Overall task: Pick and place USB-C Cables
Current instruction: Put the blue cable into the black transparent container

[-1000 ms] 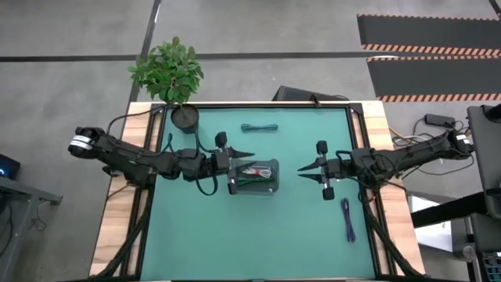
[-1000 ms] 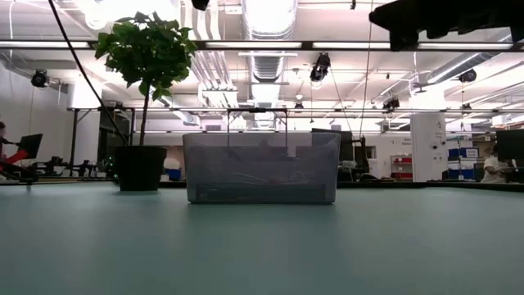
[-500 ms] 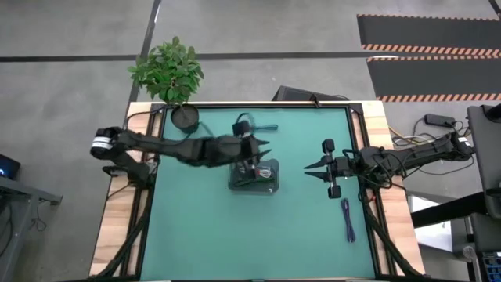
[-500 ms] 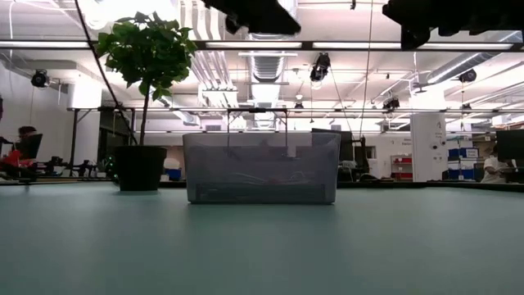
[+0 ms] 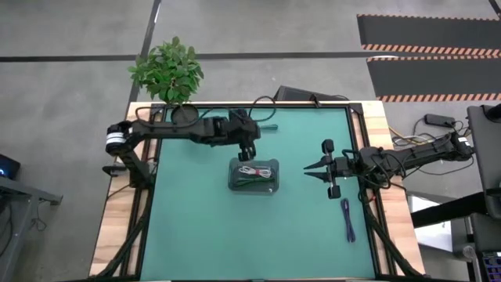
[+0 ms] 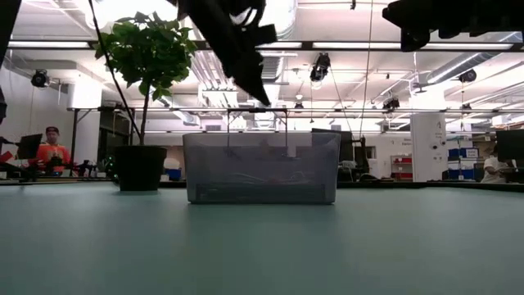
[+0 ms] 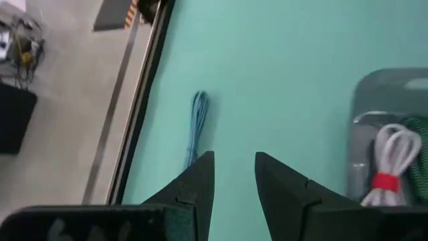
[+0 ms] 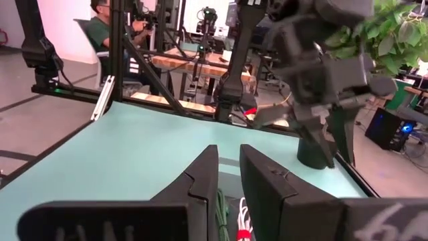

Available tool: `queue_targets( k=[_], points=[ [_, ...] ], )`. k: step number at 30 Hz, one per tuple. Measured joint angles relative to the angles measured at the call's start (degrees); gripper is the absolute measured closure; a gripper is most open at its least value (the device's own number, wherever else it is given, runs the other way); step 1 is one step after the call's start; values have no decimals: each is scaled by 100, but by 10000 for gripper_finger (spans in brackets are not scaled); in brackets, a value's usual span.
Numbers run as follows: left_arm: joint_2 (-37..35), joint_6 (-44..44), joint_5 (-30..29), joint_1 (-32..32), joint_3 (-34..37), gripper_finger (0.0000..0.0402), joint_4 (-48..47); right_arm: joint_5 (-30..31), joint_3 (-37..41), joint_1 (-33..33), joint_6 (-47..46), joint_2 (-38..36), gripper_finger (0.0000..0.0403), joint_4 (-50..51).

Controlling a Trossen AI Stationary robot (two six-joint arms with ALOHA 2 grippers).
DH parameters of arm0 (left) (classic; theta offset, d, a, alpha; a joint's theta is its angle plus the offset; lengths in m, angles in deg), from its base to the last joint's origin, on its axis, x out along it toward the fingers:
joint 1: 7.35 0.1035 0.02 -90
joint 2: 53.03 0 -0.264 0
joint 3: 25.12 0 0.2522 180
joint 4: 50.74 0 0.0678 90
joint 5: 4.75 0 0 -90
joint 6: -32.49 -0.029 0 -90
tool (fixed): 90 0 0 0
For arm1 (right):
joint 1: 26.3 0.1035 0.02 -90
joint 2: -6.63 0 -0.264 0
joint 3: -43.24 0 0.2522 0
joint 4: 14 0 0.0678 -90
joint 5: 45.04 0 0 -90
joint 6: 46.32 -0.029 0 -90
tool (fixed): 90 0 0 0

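The dark teal cable (image 5: 270, 128) (image 7: 197, 127) lies flat near the table's far edge. My left gripper (image 5: 254, 138) (image 7: 234, 167) hovers open above its left end, between it and the clear bin (image 5: 275, 188) (image 6: 262, 168), fingers pointing down and rightward. In the bin lie the white cable with the red band (image 5: 250, 170) (image 7: 394, 150) and the green cable (image 5: 252, 182) (image 8: 223, 204). The purple-blue cable (image 5: 347, 219) lies flat by the table's right edge. My right gripper (image 5: 308, 171) (image 8: 229, 164) waits right of the bin, slightly open, empty.
A potted plant (image 5: 167, 70) (image 6: 147, 49) stands at the table's far left corner, close to my left arm. The mat left of and in front of the bin is bare. People sit in the room beyond the table (image 6: 53, 147) (image 8: 100, 20).
My left gripper has swung from the bin's left side across the bin toward the table's far edge, and now hangs over the dark teal cable's left end. The cables in the bin and on the table have stayed where they were.
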Motion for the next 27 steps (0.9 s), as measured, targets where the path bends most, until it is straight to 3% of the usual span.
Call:
queue_targets(
  k=[9,24,27],
  points=[
    [346,-14,343,337,116,308,1030,-2,0,0,-7,4,349,-38],
    [835,45,272,365,131,308,1677,-4,0,0,-14,7,349,11],
    [896,-13,25,385,131,308,1833,-6,0,0,-22,7,349,21]
  ],
)
